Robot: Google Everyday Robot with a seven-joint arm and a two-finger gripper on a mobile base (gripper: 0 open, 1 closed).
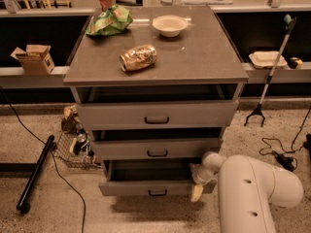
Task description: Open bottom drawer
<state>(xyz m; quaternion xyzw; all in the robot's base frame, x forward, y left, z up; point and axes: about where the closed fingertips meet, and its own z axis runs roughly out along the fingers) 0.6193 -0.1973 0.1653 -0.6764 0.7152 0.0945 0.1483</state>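
the bottom drawer [146,187], the lowest flat grey front of the grey three-drawer cabinet [155,113], stands partly out, its dark inside showing above its small dark handle [157,192]. the gripper [197,188] on the robot's white rounded arm [252,193] sits at the right end of that drawer front, touching or just beside it; it is fully open. on the cabinet's flat top lie a crumpled brown snack bag [138,57], a white bowl [169,25] and a green bag [109,21].
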